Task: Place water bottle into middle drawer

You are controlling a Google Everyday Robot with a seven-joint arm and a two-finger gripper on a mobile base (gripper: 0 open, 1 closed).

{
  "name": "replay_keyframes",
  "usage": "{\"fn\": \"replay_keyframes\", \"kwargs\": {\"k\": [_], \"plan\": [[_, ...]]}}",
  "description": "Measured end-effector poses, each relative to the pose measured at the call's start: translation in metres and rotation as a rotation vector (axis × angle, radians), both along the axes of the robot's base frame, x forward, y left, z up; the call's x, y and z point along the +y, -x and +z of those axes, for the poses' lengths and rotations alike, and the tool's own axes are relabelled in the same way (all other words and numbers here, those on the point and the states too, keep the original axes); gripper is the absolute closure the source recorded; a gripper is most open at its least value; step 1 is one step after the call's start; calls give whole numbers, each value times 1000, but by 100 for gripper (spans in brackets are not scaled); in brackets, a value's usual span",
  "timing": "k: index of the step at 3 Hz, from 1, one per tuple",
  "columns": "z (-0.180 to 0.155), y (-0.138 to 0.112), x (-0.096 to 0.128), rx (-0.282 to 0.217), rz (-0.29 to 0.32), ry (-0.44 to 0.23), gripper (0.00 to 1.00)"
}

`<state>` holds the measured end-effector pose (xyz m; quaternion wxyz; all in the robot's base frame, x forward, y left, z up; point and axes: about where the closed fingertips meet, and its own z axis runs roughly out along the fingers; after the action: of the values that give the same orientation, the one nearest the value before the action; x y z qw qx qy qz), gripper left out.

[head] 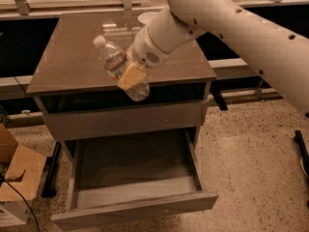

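Note:
The water bottle [116,64] is a clear ribbed bottle with a white cap and a pale label with red marks. It is tilted, cap up and to the left. My gripper [130,75] is shut on its lower half, and a tan finger pad [131,76] shows across it. I hold the bottle in the air over the front edge of the cabinet top [72,62]. The middle drawer [130,199] is pulled out below, and its pale floor is bare. My white arm reaches in from the upper right.
A flat closed panel [125,120] sits above the open drawer. A white bowl [146,17] stands at the back of the cabinet top, partly hidden by my arm. A cardboard box [17,178] lies on the floor at the left. A dark leg [301,149] is at the right.

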<state>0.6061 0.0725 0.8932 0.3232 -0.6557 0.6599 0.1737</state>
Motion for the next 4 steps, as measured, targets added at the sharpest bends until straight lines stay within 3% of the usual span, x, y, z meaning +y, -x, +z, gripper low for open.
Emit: {"fn": "replay_keyframes", "kwargs": {"k": [1,2,3,4], "plan": [[-63,47,-12,155,-42,74,100],[-146,89,-21,275,-92,115,100],[-144,89,-20,273,-92,114,100],[-170,85,-20,293,-112,198,100]]}}
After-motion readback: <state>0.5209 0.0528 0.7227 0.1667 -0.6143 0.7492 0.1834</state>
